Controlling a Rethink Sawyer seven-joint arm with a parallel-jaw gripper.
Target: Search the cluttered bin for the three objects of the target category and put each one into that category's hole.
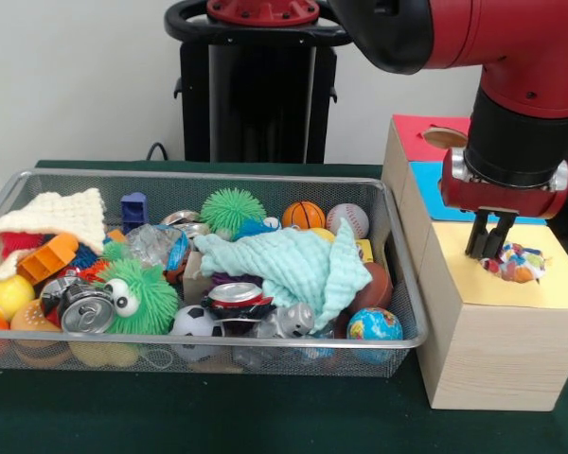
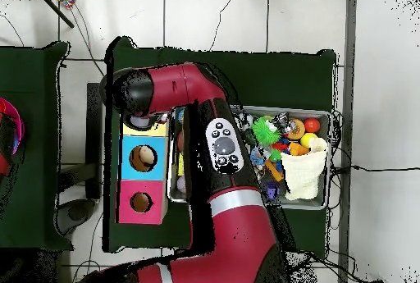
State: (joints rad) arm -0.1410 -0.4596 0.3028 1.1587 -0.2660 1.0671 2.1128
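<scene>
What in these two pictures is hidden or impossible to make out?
- Yellow hole, front view: covered by the crumpled wrapper.
- Yellow box top, overhead view: mostly under the arm.
- Gripper: overhead, hidden by the arm.
- Bin bottom: buried under toys.

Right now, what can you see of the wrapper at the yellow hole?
The wrapper is a crumpled wad of thin plastic, printed red, blue, yellow and white. It sits on the box's yellow top, over the hole, not dropped through. The tool stands upright at its left edge, tips at or touching it; nothing else touches it.
</scene>
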